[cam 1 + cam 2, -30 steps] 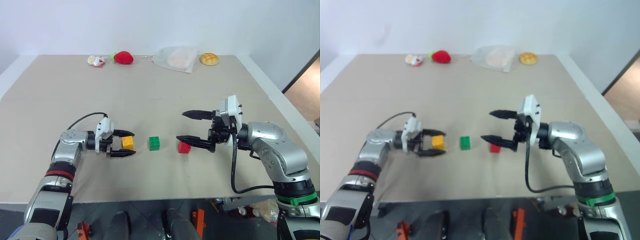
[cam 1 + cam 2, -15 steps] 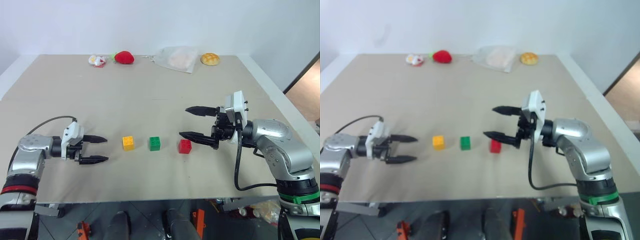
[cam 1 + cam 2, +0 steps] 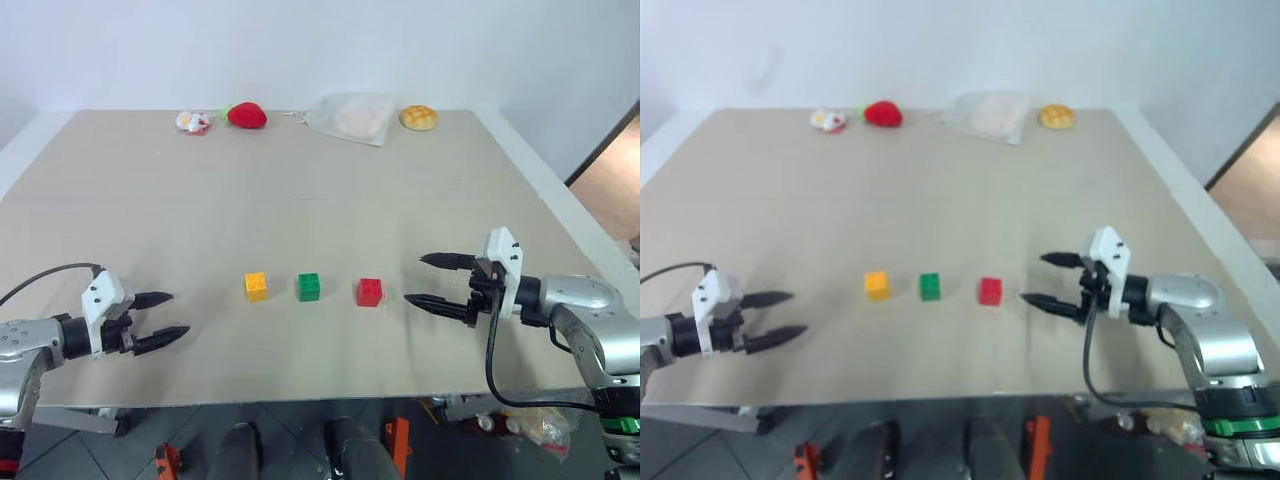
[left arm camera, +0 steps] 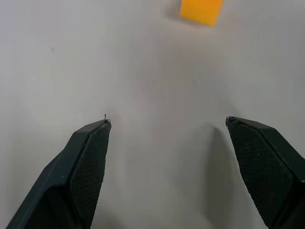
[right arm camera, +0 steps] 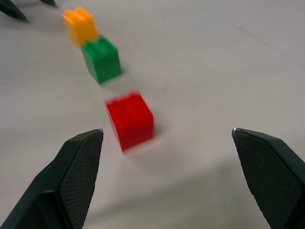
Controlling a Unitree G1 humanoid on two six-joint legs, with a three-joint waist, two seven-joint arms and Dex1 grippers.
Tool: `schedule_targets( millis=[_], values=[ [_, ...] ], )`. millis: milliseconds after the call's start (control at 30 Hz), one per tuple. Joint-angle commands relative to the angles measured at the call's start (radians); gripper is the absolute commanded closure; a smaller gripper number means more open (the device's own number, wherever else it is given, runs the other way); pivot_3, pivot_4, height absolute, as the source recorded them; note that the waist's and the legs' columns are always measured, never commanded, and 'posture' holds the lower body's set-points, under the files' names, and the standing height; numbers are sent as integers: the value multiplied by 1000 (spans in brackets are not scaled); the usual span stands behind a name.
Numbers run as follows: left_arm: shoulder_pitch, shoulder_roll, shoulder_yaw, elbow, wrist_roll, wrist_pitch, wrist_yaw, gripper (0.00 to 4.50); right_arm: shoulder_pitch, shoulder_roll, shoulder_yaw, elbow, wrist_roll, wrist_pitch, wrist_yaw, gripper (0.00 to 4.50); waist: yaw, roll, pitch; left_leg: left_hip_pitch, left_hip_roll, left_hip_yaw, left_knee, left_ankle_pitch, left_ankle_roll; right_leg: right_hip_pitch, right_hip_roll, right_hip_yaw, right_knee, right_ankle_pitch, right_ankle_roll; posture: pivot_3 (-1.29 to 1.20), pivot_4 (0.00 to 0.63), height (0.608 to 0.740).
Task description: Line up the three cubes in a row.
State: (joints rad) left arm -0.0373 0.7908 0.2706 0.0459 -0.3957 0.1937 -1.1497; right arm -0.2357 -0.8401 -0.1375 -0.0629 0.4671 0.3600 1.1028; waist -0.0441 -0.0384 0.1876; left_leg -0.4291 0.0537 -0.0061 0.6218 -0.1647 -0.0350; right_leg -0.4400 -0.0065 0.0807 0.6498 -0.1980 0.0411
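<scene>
Three cubes stand in a left-to-right row near the table's front: a yellow-orange cube [image 3: 256, 286], a green cube [image 3: 309, 287] and a red cube [image 3: 370, 292], with small gaps between them. My left gripper [image 3: 164, 317] hovers open well to the left of the yellow-orange cube [image 4: 201, 10], holding nothing. To the right of the red cube [image 5: 129, 119], my right gripper [image 3: 419, 279] is open and empty, pointing back toward the row.
Along the far edge of the beige table [image 3: 320, 180] lie a red strawberry toy [image 3: 246, 115], a small white and red item [image 3: 192, 122], a clear plastic bag [image 3: 352, 117] and a round yellow bun [image 3: 418, 118].
My left gripper drew back to the left from the yellow-orange cube. My right gripper pulled away from the red cube, moving right and lower.
</scene>
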Motion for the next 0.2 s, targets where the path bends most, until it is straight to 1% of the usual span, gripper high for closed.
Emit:
schedule_targets(
  millis=[33, 200],
  values=[
    [-7, -19, 26, -74, -44, 29, 48, 509, 31, -15, -77, -34, 26, -1, -15, 0, 0, 0, 0, 0, 0, 0, 0, 0, 0, 0, 0, 0, 0, 0, 0, 0, 150, 739],
    [-45, -49, -5, -92, -38, 34, 92, 509, 32, 17, -64, -64, 26, 14, -46, 0, -6, 0, 0, 2, 0, 1, 0, 0, 0, 0, 1, 2, 0, 0, 0, 0, 150, 739]
  ],
)
